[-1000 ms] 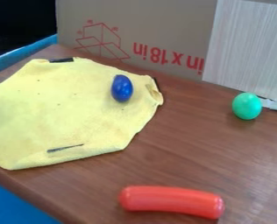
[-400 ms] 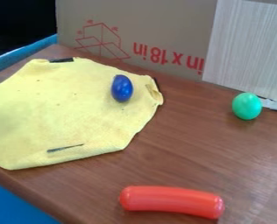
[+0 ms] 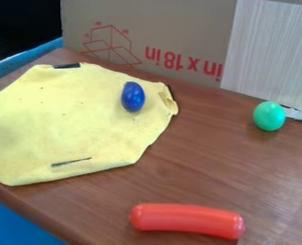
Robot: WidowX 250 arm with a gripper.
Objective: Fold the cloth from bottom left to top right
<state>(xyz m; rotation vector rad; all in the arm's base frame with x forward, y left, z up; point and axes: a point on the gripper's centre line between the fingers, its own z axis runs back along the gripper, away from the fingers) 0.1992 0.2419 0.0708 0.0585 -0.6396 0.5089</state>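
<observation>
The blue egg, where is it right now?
The egg is on the yellow cloth, toward its upper right edge, left of the green ball.

wooden table (image 3: 204,158), printed cardboard (image 3: 179,24), pale streaked panel (image 3: 275,52)

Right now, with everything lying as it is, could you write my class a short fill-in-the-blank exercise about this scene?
1. The cloth is ____ in colour.
2. The egg lying on the cloth is ____.
3. The ball lying off the cloth is ____.
4. In all, ____ egg can be seen.

Missing words: yellow; blue; green; one.
</observation>
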